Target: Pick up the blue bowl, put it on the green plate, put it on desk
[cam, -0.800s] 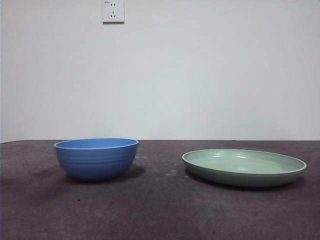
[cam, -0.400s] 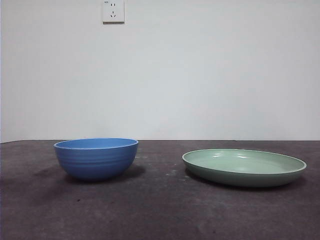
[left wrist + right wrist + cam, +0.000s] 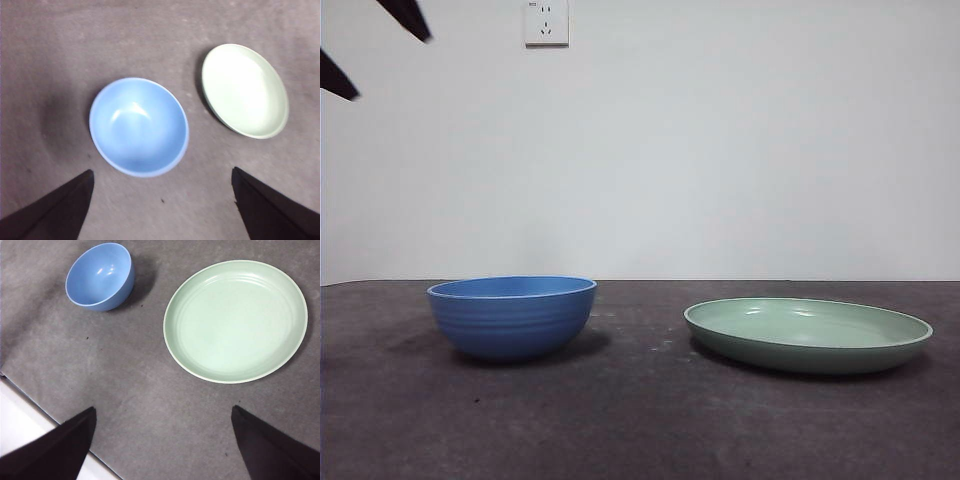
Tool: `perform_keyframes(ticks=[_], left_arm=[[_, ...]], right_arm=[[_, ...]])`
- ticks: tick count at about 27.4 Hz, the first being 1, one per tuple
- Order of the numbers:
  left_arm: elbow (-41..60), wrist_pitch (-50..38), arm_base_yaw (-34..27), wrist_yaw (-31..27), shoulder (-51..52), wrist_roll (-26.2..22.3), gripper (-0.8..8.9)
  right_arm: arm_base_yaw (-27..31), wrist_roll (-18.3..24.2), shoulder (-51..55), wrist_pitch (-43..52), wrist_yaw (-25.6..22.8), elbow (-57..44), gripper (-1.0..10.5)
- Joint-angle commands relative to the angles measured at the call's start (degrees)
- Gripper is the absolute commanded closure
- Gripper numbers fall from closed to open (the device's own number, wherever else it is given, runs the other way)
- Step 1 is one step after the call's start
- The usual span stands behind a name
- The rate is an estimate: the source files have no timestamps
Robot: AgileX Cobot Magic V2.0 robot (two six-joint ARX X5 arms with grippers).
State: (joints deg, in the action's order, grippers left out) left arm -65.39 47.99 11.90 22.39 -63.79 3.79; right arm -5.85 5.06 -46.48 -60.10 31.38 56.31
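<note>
We judge that the task is only at its beginning. The blue bowl (image 3: 512, 317) stands upright on the desk (image 3: 640, 420), and the green plate (image 3: 808, 335) lies empty beside it, well apart, with a strip of bare desk between them. Nothing is lifted, nothing is placed. So every step is left: to grasp the bowl, to carry it onto the plate, and then to set it down on the desk.

In the left wrist view, our left gripper (image 3: 160, 210) has its jaws spread wide and holds nothing. The bowl (image 3: 139, 126) lies under it, a little off the middle between the two jaws, and the plate (image 3: 245, 90) is further to the side. In the front view two black tips show at the top corner above the bowl's side; we take them for this gripper, high above the bowl and not touching it.

Our right gripper (image 3: 160, 450) is also spread wide and empty. It hangs over bare desk near the plate (image 3: 235, 320), and the bowl (image 3: 100, 276) is far from it.
</note>
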Motion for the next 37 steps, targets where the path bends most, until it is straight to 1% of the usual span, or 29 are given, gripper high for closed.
perform_keyframes(ticks=[1,3,5,9,23,25,27,28,29,30,31,34,37], left_arm=[[-4.79,-0.44,1.16,-1.31,-5.97,-0.50,3.77],[-7.13,-0.42,2.01,-2.82,-9.81,-0.66,3.78],[-8.98,-0.44,2.80,-5.97,-13.73,-1.38,3.80],[-10.05,-2.19,3.52,-10.82,-19.71,-1.73,3.80],[-10.05,-5.92,3.67,-10.99,-37.75,-1.86,3.90],[-10.05,-6.16,3.76,-11.02,-39.06,-1.84,4.51],[-10.05,-6.25,3.98,-11.02,-39.89,-1.81,4.53],[-10.05,-6.23,4.15,-11.04,-40.04,-1.81,4.69],[-10.05,-6.25,4.35,-11.04,-40.06,-1.81,5.18],[-10.05,-6.25,4.55,-11.04,-40.06,-1.81,5.95],[-10.05,-6.23,4.66,-11.04,-40.06,-1.81,6.32],[-10.05,-6.08,4.68,-11.04,-40.06,-1.79,6.60],[-10.05,-6.08,4.68,-11.04,-40.06,-1.62,7.99]], right_arm=[[-0.09,-0.55,-0.28,0.50,0.11,1.11,5.1],[-0.09,-0.55,-0.26,0.50,0.11,1.11,5.1],[-0.09,-0.55,-0.26,0.50,0.11,1.11,5.1],[-0.09,-0.55,-0.28,0.50,0.11,1.11,5.1],[-0.07,-0.55,-0.28,0.96,0.09,1.11,5.1],[-0.07,-0.55,-0.28,0.98,0.07,1.11,5.1],[-0.07,-0.55,-0.28,1.16,0.09,1.11,5.1],[-0.09,-0.55,-0.28,1.33,0.09,1.11,5.1],[-0.07,-0.52,-0.28,1.38,0.09,1.11,5.1],[-0.07,-0.52,-0.28,1.38,0.09,1.11,5.1],[-0.09,-0.52,-0.28,1.40,0.09,1.11,5.1],[-0.07,-0.52,-0.28,1.40,0.09,1.11,5.1],[-0.09,-0.55,-0.28,1.40,0.09,1.11,5.1]])
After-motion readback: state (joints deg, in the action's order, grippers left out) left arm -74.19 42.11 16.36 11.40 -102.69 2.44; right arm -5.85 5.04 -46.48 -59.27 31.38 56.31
